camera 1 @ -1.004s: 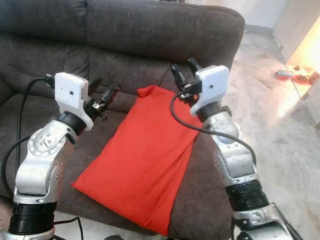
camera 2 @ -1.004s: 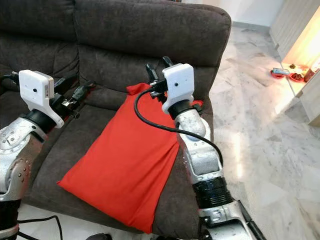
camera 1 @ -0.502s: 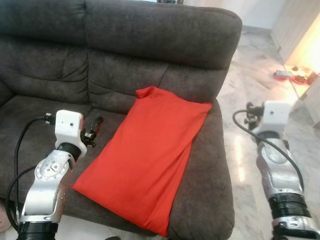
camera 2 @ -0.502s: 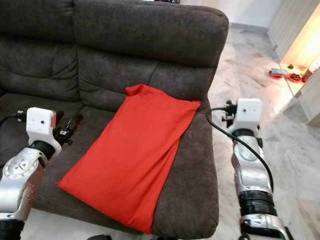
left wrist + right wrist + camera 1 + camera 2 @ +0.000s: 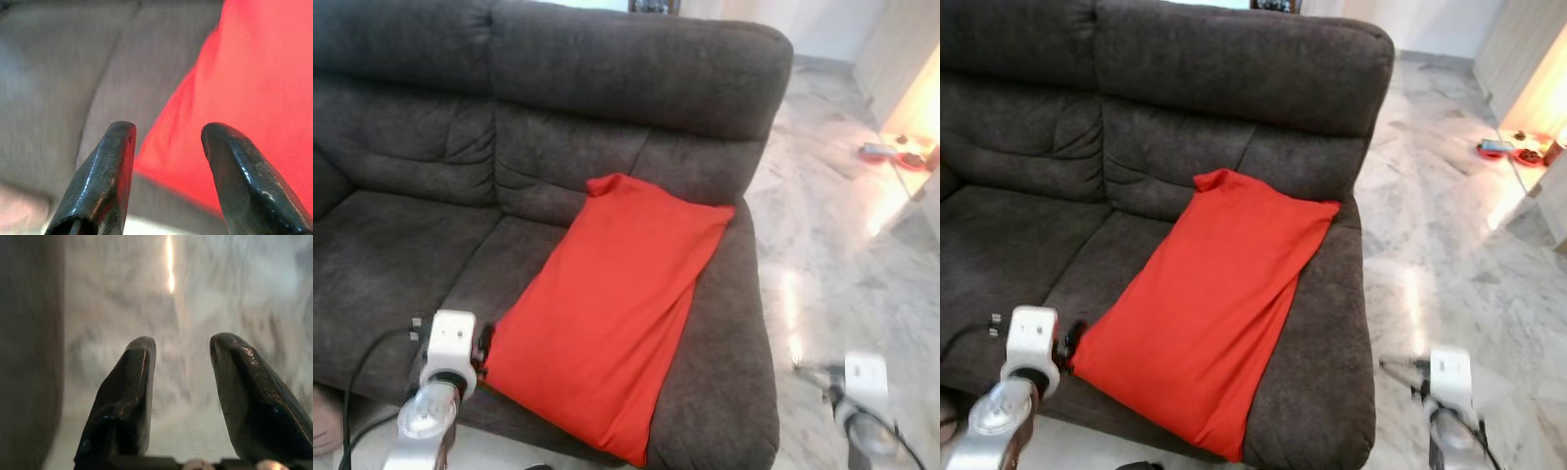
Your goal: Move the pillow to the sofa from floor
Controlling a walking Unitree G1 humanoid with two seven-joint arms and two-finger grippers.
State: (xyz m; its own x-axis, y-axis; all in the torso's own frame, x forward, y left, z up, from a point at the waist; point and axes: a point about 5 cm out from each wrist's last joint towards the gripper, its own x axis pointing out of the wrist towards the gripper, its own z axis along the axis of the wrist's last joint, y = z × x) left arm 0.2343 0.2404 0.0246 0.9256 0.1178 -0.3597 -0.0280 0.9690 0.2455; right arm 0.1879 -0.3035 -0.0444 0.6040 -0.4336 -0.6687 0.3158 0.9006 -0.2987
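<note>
- i see the red pillow [image 5: 619,318] lying flat on the sofa [image 5: 607,88], on the seat cushion at the sofa's right end, its far corner up against the backrest and its near corner hanging a little over the seat's front edge.
- my left gripper [image 5: 168,161] sits low at the sofa's front edge, just beside the pillow's near-left corner; its fingers [image 5: 105,176] are parted with nothing between them.
- my right gripper [image 5: 181,382] is down off the sofa's right side, over the pale marble floor [image 5: 1449,245]; its two fingers [image 5: 124,396] are also spread apart and holding nothing.
</note>
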